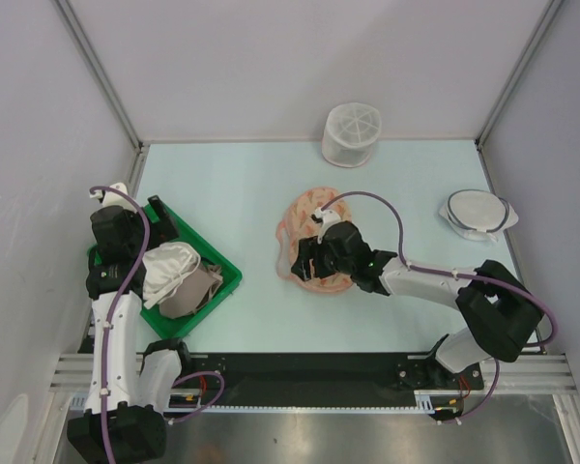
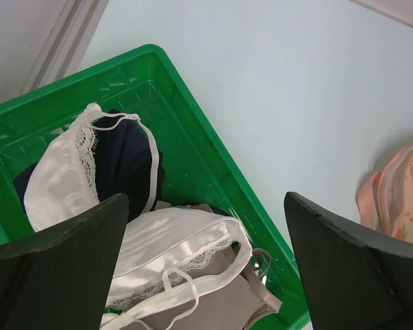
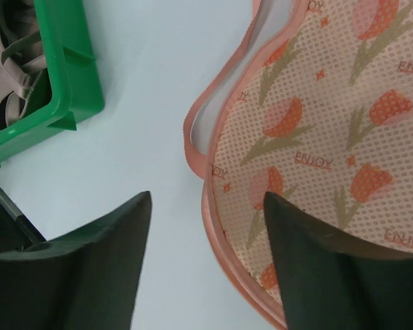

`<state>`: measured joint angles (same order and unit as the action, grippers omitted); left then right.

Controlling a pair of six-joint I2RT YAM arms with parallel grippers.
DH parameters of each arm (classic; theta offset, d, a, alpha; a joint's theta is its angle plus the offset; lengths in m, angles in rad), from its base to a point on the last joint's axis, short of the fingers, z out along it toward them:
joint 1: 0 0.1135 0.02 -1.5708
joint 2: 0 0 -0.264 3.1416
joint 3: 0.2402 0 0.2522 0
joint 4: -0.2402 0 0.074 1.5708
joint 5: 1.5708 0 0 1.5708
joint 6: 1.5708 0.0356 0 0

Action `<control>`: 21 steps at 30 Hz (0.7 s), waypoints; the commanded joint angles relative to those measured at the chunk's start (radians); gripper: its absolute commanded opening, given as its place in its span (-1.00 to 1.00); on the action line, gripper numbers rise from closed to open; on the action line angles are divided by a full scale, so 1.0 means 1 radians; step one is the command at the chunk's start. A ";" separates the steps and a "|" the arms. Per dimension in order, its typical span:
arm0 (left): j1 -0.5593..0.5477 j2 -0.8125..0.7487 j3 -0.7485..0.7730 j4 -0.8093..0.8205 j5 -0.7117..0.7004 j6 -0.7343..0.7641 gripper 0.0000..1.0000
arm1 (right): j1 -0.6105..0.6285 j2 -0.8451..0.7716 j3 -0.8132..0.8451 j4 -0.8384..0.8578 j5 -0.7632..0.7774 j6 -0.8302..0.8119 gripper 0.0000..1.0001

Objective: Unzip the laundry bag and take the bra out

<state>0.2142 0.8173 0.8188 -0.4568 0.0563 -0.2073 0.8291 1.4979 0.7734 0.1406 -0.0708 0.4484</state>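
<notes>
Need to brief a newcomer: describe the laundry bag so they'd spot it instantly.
Find the middle of the pale table, right of the green tray, under the right gripper. The laundry bag lies flat there. It alone is peach with orange flower print and pink edging; the cylinder and disc are white mesh.

We can't see much of the laundry bag [image 1: 312,213] under the right gripper [image 1: 298,261]; the left wrist view cuts it at the right edge; the bra [image 2: 172,242] sits partly behind the left gripper [image 2: 206,199]; navy cloth [image 2: 127,165] mostly buried.
</notes>
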 commanded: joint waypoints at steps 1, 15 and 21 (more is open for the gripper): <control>-0.004 -0.017 0.000 0.032 0.010 0.017 0.99 | 0.008 -0.033 0.058 -0.030 0.009 -0.046 0.59; -0.277 0.005 0.054 0.044 -0.027 0.051 0.99 | -0.261 -0.321 -0.091 -0.134 0.055 -0.152 0.76; -0.334 -0.058 0.036 0.079 0.028 0.052 0.99 | -0.477 -0.565 -0.148 -0.266 0.032 -0.177 0.92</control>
<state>-0.1013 0.8219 0.8280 -0.4366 0.0402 -0.1741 0.4622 1.0851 0.6483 -0.0383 -0.0280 0.3126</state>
